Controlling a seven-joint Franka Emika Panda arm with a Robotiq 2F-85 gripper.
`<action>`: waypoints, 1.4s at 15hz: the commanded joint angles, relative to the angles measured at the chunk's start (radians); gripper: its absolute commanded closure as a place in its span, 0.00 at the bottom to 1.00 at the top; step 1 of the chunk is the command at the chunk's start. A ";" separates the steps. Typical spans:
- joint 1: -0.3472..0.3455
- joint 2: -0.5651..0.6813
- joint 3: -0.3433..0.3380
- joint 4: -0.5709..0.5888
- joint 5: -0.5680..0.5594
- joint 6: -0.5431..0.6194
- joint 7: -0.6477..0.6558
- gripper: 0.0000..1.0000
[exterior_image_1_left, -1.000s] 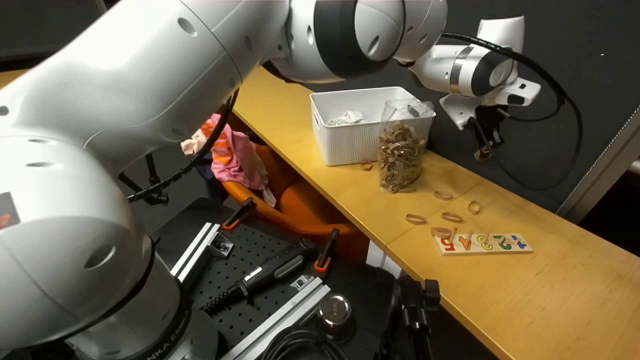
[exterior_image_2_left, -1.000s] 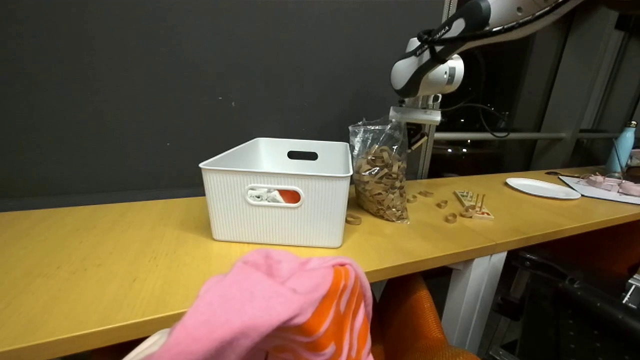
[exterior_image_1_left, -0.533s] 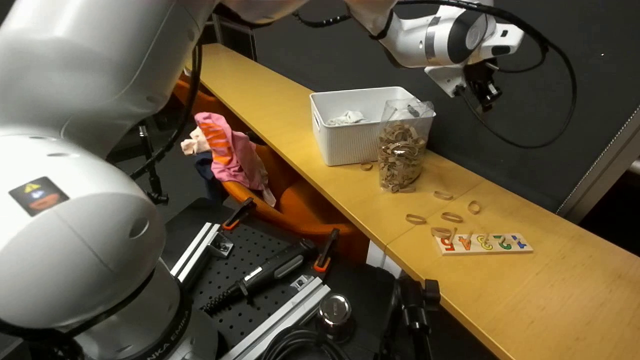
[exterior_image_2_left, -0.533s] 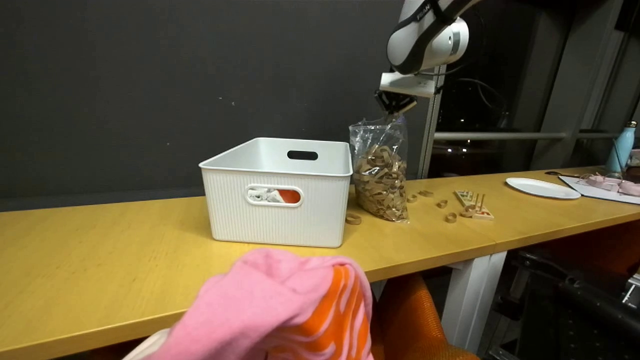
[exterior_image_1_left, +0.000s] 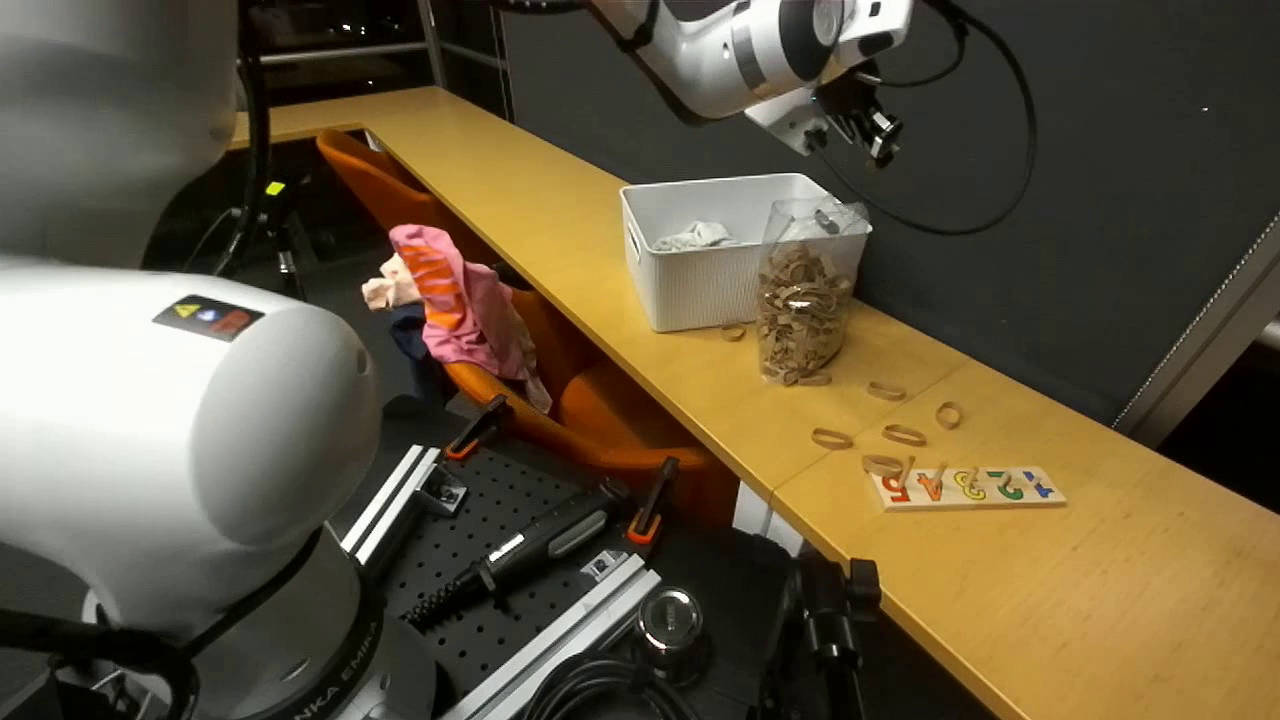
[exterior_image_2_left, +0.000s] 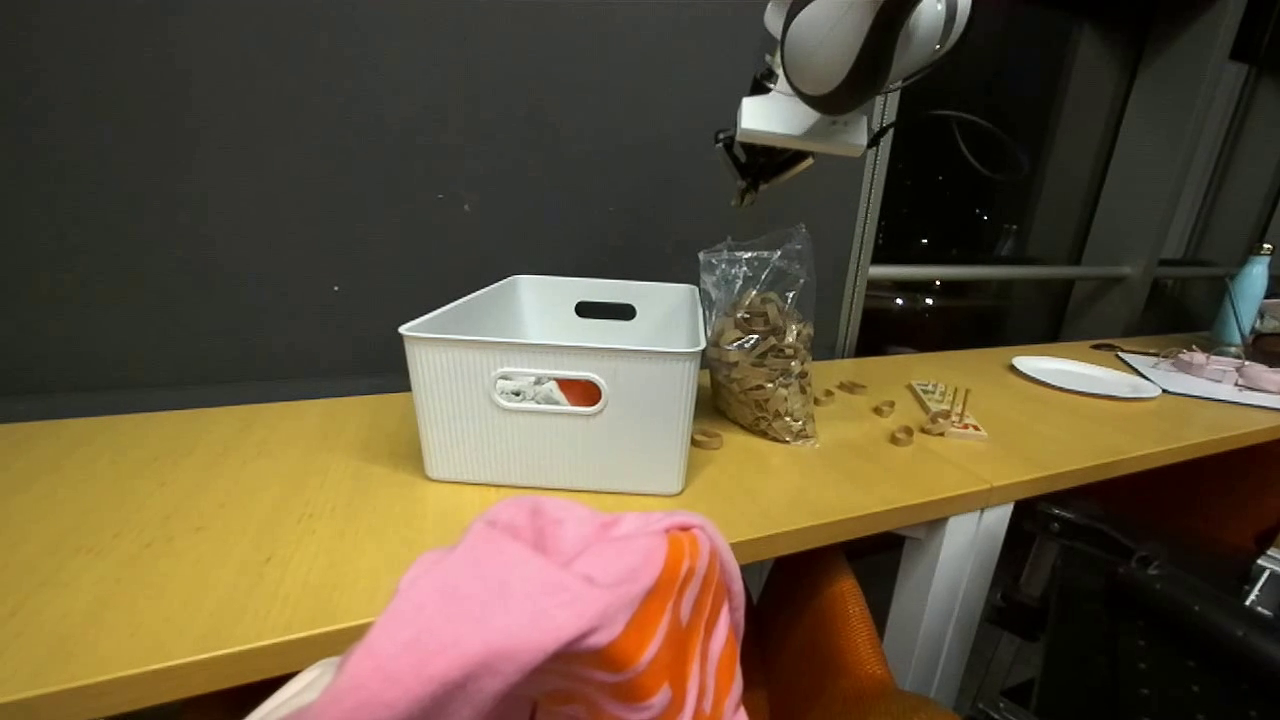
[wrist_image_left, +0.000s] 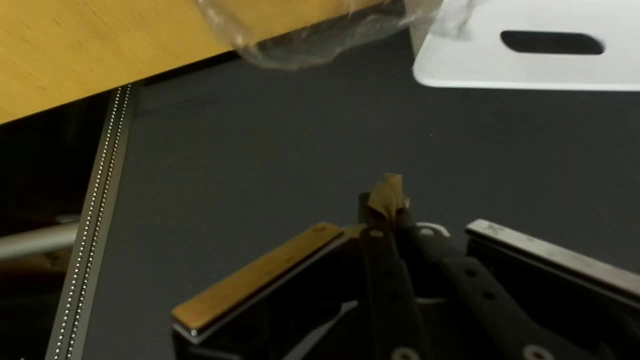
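Observation:
My gripper (wrist_image_left: 384, 212) is shut on a tan band (wrist_image_left: 392, 190), which sticks out folded past the fingertips. In an exterior view, the gripper (exterior_image_2_left: 748, 185) hangs in the air above a clear plastic bag (exterior_image_2_left: 762, 350) full of tan bands and is apart from it. The gripper also shows in an exterior view (exterior_image_1_left: 880, 152) before the dark wall. A white basket (exterior_image_2_left: 550, 450) with cloth inside stands beside the bag. Several loose bands (exterior_image_1_left: 903, 435) lie on the table. A wooden number board with pegs (exterior_image_1_left: 1000, 492) has one band at its "5" end.
The yellow table (exterior_image_1_left: 1100, 590) runs along a dark wall panel (exterior_image_2_left: 300, 200). A pink and orange cloth (exterior_image_2_left: 560, 600) lies over an orange chair (exterior_image_1_left: 610, 420) at the table's front. A white plate (exterior_image_2_left: 1085, 377) and blue bottle (exterior_image_2_left: 1245, 295) are farther along. A black cart (exterior_image_1_left: 520, 540) carries tools.
My gripper has risen from beside the bag and moved over toward the bag and basket side, still shut with the band. The bag, basket and loose bands have not moved.

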 joint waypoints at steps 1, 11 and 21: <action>0.236 -0.154 -0.155 -0.224 -0.105 0.026 0.099 0.99; 0.798 -0.495 -0.598 -0.435 -0.364 -0.204 0.409 0.99; 0.702 -0.520 -0.589 -0.356 -0.138 -0.384 0.230 0.99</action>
